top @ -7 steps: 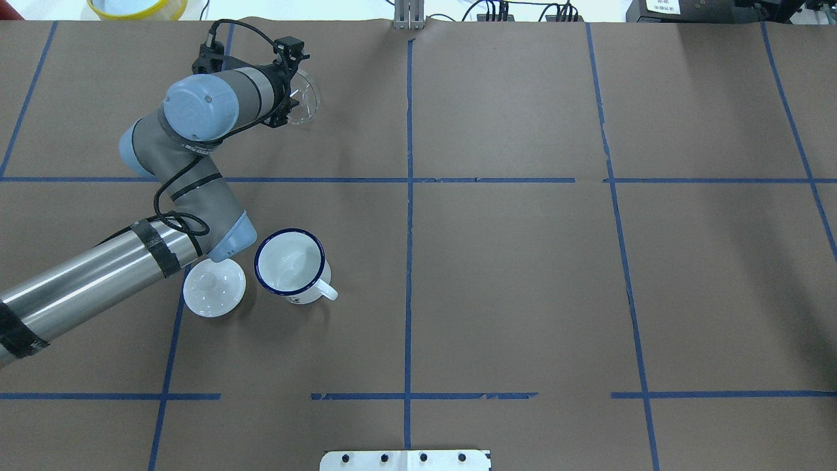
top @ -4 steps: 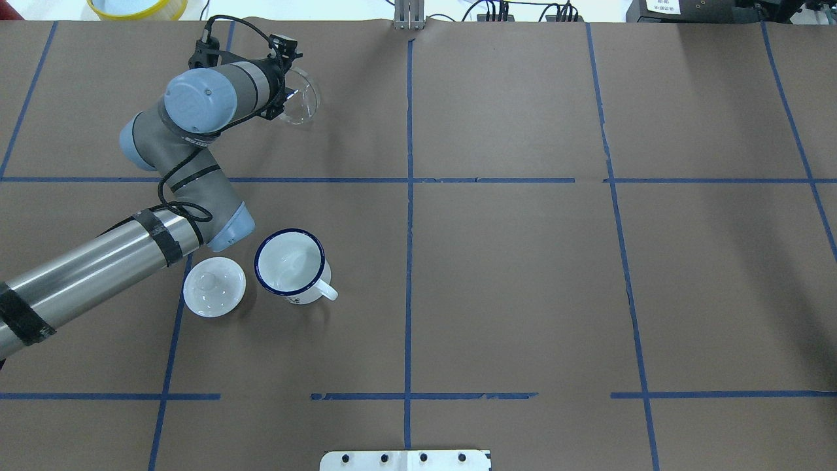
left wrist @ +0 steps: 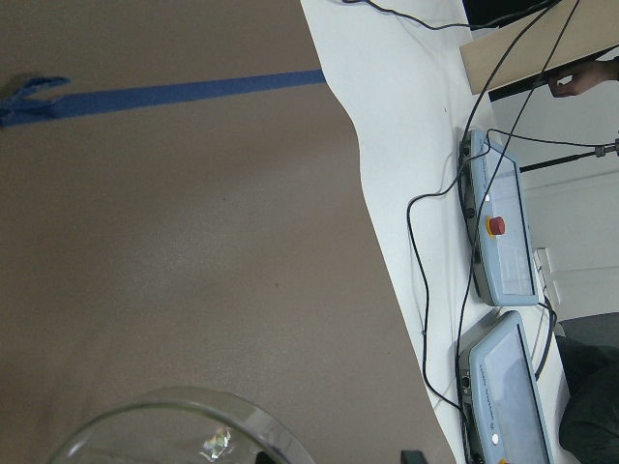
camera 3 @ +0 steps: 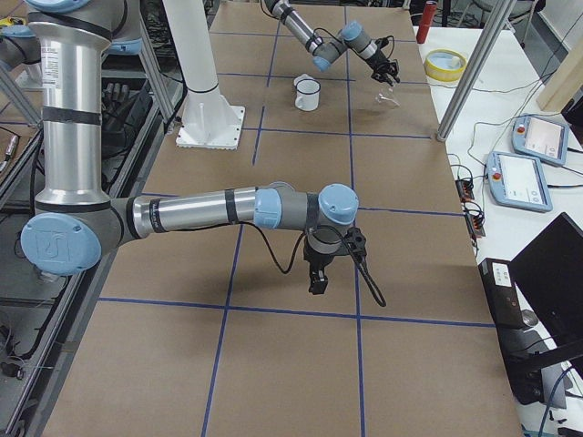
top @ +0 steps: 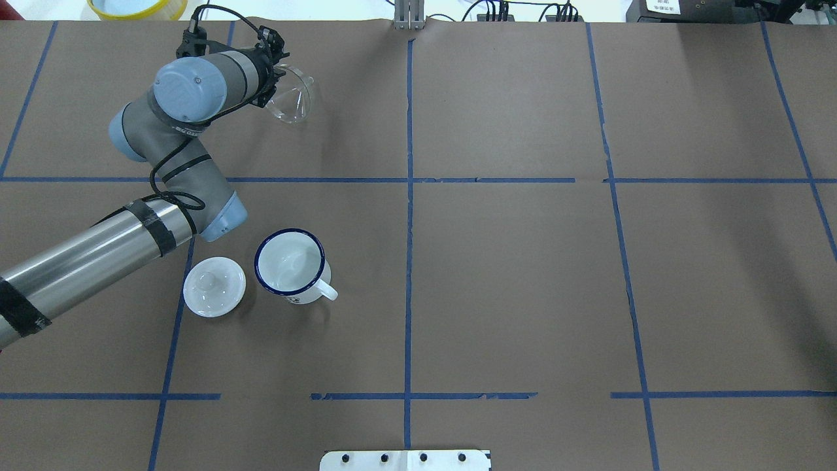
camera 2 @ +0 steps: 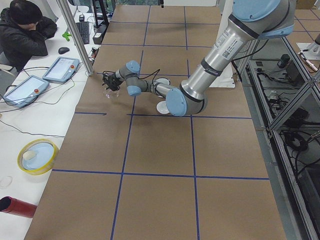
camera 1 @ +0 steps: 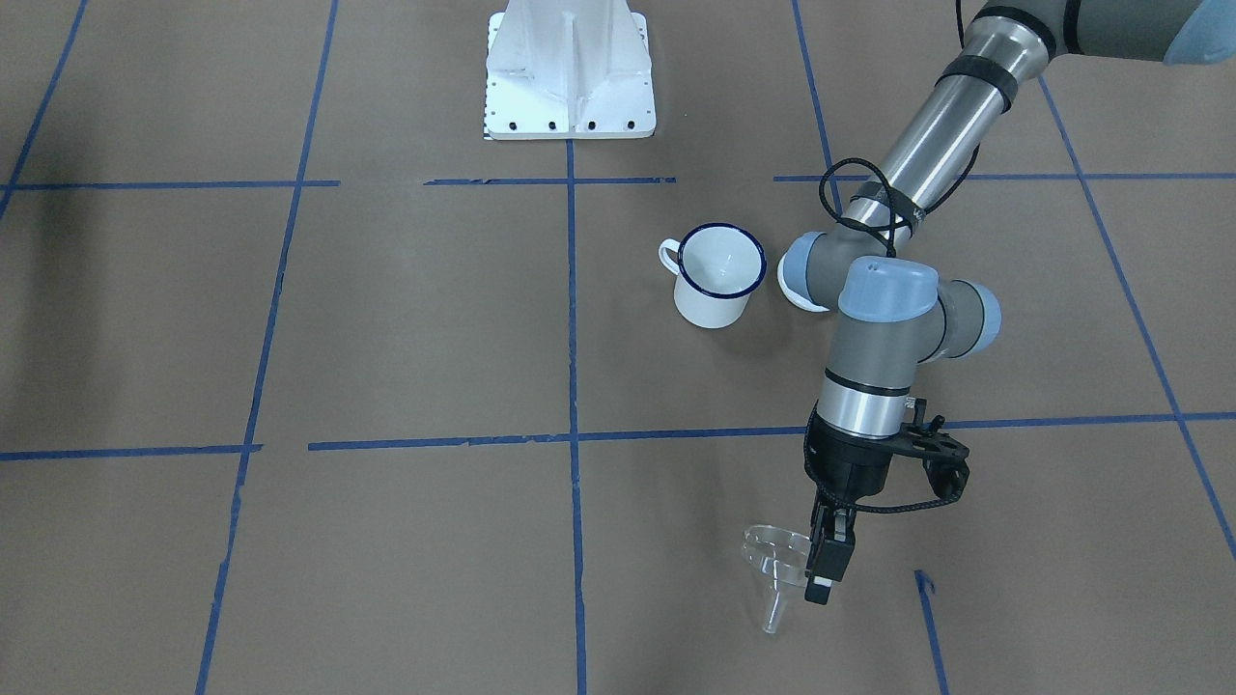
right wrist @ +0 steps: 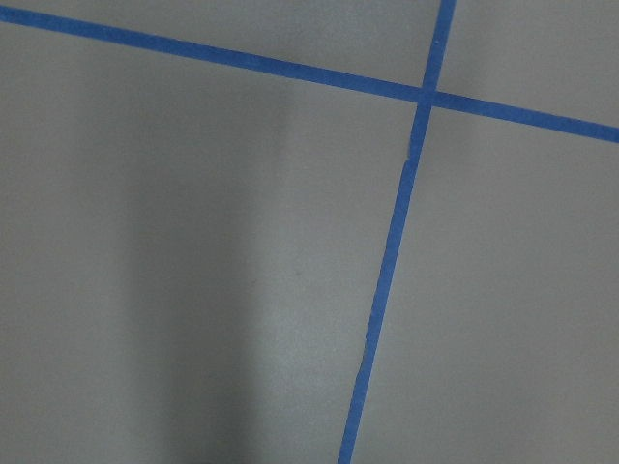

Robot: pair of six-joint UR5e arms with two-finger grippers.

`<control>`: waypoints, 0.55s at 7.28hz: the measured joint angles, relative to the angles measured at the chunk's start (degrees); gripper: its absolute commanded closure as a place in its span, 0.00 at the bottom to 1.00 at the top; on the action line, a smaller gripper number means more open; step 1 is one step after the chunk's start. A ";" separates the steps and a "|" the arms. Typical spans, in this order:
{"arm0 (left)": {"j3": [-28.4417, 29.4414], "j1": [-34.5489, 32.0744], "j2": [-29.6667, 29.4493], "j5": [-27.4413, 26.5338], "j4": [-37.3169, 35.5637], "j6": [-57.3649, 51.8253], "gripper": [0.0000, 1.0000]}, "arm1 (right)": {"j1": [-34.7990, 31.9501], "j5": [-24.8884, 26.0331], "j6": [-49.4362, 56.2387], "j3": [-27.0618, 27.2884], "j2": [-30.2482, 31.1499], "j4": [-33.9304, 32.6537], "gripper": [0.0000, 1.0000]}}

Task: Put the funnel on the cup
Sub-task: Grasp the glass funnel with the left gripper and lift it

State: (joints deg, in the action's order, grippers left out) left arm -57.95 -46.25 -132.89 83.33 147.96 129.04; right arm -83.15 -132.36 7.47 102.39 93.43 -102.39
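The clear funnel [camera 1: 770, 571] is at my left gripper [camera 1: 824, 563], not yet gripped, spout down, near the table's far edge. My left gripper [top: 273, 84] is closing on the funnel [top: 292, 96]; the rim also shows at the bottom of the left wrist view [left wrist: 184, 425]. The white cup [top: 290, 265] with a dark blue rim stands upright and empty, well apart from the funnel, nearer the robot; it also shows in the front-facing view [camera 1: 716, 277]. My right gripper [camera 3: 315, 280] shows only in the exterior right view, low over bare table, and I cannot tell its state.
A round white knobbed lid [top: 214, 286] lies just left of the cup. A yellow-rimmed bowl [top: 136, 6] sits off the table's far edge. The robot's base plate [camera 1: 570, 72] is at the near middle. Operator tablets [left wrist: 498, 232] lie beyond the far edge.
My left wrist has swung toward the table's far left corner, nudging the funnel slightly that way and tilting it. The cup and the lid have not moved.
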 measured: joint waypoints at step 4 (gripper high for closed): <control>-2.79 -0.30 -0.38 1.20 -0.11 -4.55 1.00 | 0.00 0.00 0.00 0.00 0.00 0.00 0.00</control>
State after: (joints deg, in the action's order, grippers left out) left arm -60.74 -46.55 -133.28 84.53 147.85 124.49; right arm -83.14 -132.36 7.47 102.39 93.43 -102.39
